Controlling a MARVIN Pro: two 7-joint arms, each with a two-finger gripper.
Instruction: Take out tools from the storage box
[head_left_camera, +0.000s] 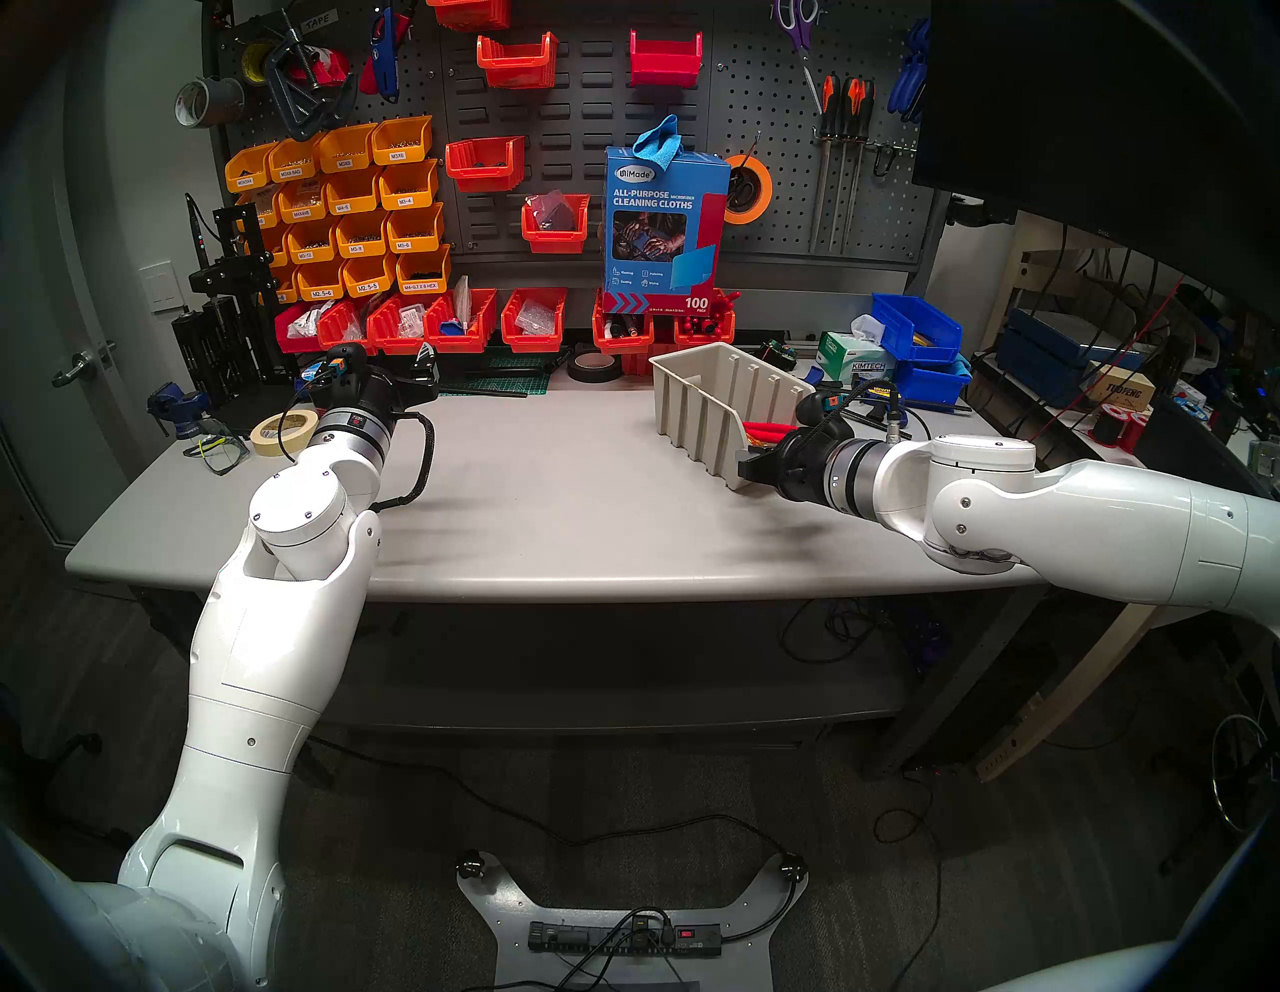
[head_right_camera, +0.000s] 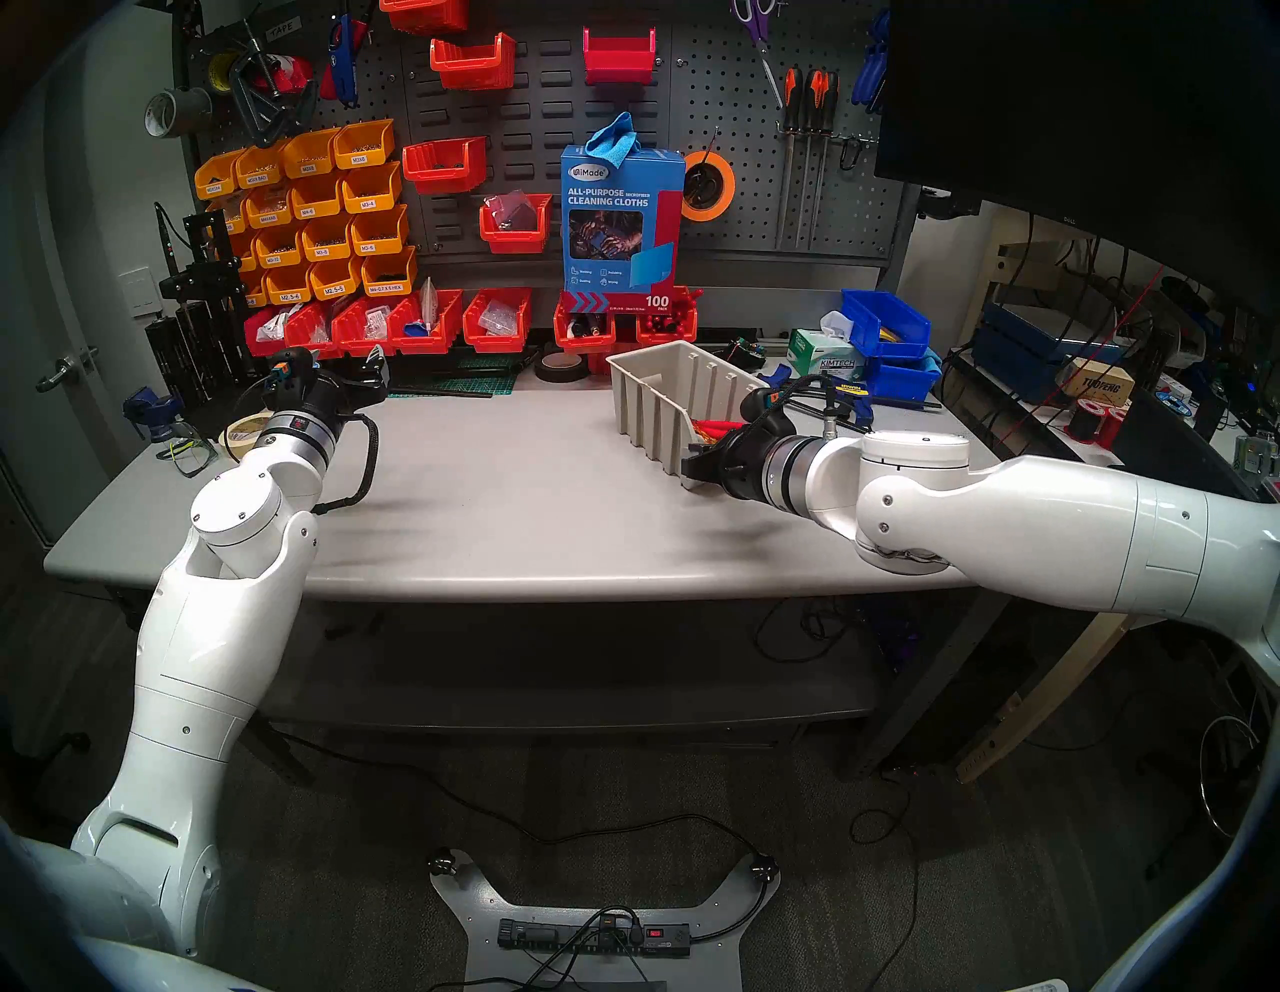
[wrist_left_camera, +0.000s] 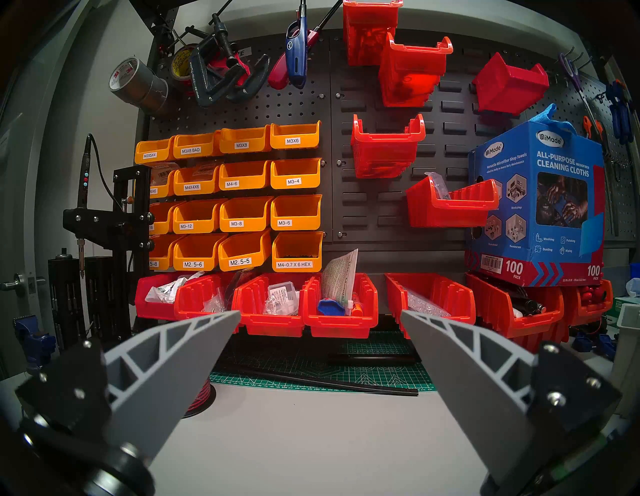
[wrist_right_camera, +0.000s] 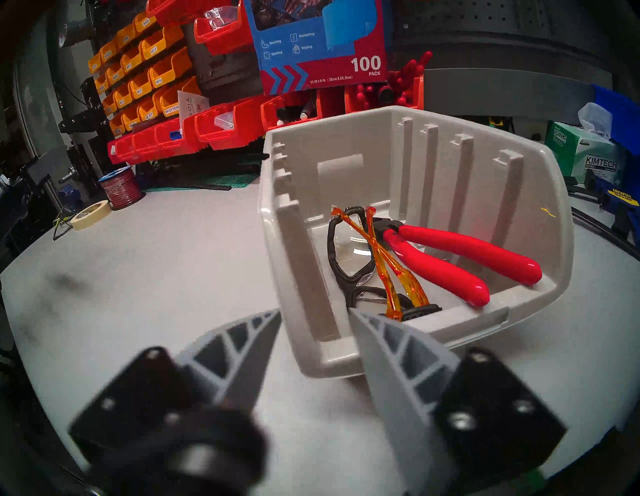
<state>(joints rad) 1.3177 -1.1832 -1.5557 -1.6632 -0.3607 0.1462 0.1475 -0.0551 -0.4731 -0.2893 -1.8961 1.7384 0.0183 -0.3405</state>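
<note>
"KIMTECH" on tissue box

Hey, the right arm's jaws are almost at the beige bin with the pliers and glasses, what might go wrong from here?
1. The right gripper, open, straddles the storage box side wall; advancing may shove the box.
2. The safety glasses' orange arms cross over the pliers head, so lifting either could drag the other.
3. The pliers' handles rest on the front lip; a bump might tip them out.

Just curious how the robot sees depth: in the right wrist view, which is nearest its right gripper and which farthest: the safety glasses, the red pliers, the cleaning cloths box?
From the right gripper:
1. Safety glasses, inside the storage box, left.
2. Red pliers, right beside them.
3. Cleaning cloths box, behind at the wall.
</note>
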